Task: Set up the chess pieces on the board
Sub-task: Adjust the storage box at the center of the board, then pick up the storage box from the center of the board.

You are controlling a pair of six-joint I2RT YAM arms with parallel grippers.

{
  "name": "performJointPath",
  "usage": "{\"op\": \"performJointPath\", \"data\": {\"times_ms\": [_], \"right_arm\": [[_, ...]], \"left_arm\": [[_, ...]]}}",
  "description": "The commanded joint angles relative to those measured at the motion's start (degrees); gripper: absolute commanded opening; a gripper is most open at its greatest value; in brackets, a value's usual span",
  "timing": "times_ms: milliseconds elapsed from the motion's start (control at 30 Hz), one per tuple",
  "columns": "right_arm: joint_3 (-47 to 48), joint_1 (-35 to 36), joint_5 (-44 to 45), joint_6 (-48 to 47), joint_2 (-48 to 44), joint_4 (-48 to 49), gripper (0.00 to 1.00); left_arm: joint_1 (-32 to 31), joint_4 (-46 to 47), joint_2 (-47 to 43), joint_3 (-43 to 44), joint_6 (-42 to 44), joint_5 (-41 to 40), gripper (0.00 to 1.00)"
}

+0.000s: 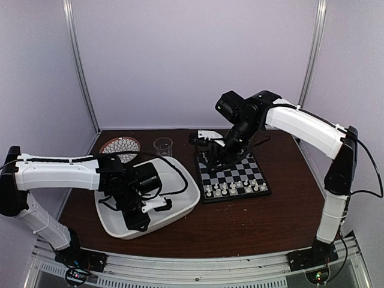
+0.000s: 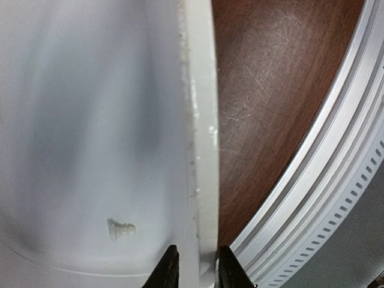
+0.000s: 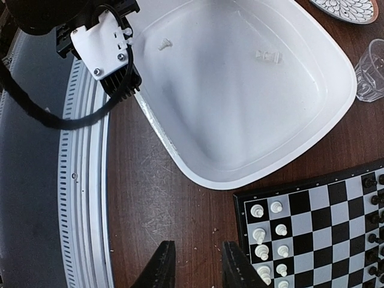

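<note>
The left fingers (image 2: pixel 170 271) are sitting narrowly apart astride the near rim of the white tray (image 2: pixel 201 150); I cannot tell whether they are pinching it (a white pawn (image 2: pixel 122 228) is lying just inside). The right fingers (image 3: pixel 159 267) are hovering spread and empty over the desk (image 3: pixel 162 198), just left of the board (image 3: pixel 318 198), where white pieces (image 3: pixel 261 234) are standing.

Table (image 1: pixel 282 216) with tray (image 3: pixel 252 120), board (image 1: pixel 252 171), glass (image 1: pixel 162 146), plate (image 1: pixel 120 146)

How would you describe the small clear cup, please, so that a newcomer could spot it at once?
Find the large white oblong tray on the left half of the brown wooden table. Just beyond its far rim stands the small clear cup, between a round patterned plate and the black-and-white chessboard. It alone is see-through and upright.
</note>
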Motion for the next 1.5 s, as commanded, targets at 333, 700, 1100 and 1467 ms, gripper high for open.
{"op": "performJointPath", "data": {"times_ms": [333,700,1100,1467], "right_arm": [[15.3,1.8,0.7,6.5,13.5,-0.2,0.31],[30.2,10.5,7.6,7.3,31.0,-3.3,0.36],[37.0,18.5,7.8,15.2,41.1,-1.3,0.43],[35.0,19.4,9.8,13.6,39.5,-1.6,0.43]], "left_arm": [[13.9,0.9,-11.4,6.5,-11.3,-11.7,0.69],[24.9,8.9,-13.6,-2.0,-26.9,-12.4,0.68],[31.3,3.1,-17.0,-7.8,-39.1,-20.3,0.7],[34.4,4.2,-17.4,-18.7,-48.7,-16.8,0.58]]}}
